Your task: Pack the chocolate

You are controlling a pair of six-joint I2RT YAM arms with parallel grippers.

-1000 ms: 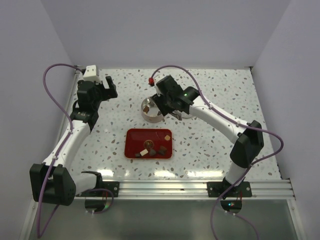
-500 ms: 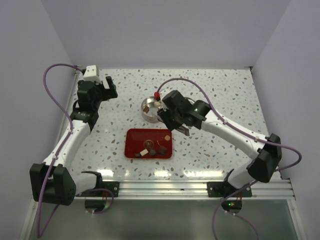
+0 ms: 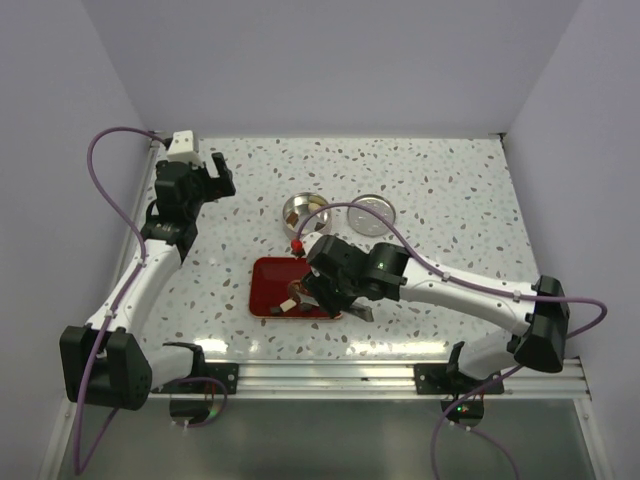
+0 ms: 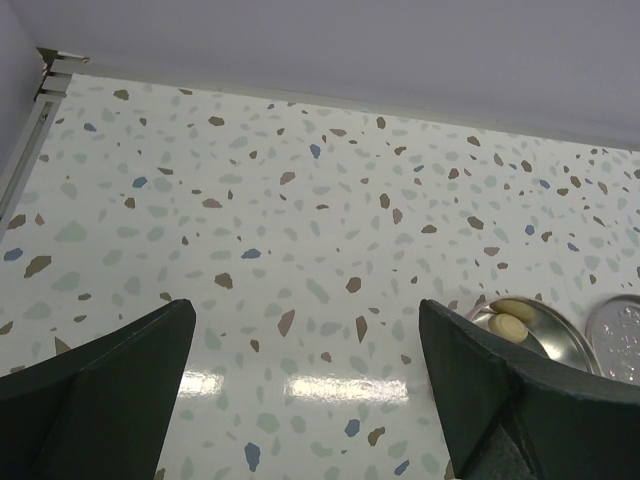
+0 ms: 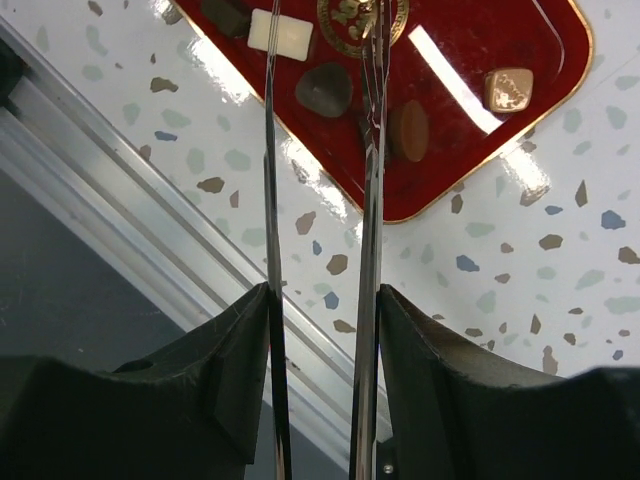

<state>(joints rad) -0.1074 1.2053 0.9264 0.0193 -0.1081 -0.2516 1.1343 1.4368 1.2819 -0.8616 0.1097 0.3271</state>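
The red tray (image 3: 266, 285) holds several chocolate pieces (image 3: 290, 305). In the right wrist view the tray (image 5: 500, 40) carries a cream-white block (image 5: 280, 33), a dark rounded piece (image 5: 323, 88), a brown oval (image 5: 410, 130) and a light brown cube (image 5: 507, 88). My right gripper (image 3: 325, 290) (image 5: 322, 295) is shut on the metal tweezers (image 5: 272, 200) over the tray. The tweezer arms stand apart with nothing between them. The round tin (image 3: 303, 210) (image 4: 545, 335) holds cream pieces (image 4: 510, 315). My left gripper (image 3: 215, 175) (image 4: 305, 320) is open and empty at the far left.
The tin's lid (image 3: 370, 212) lies to the right of the tin and shows in the left wrist view (image 4: 620, 335). An aluminium rail (image 3: 330, 375) runs along the near table edge. Walls close the back and both sides.
My right arm has swung with the tweezers from the tin toward the near side and now hangs over the red tray. The left arm has not moved.
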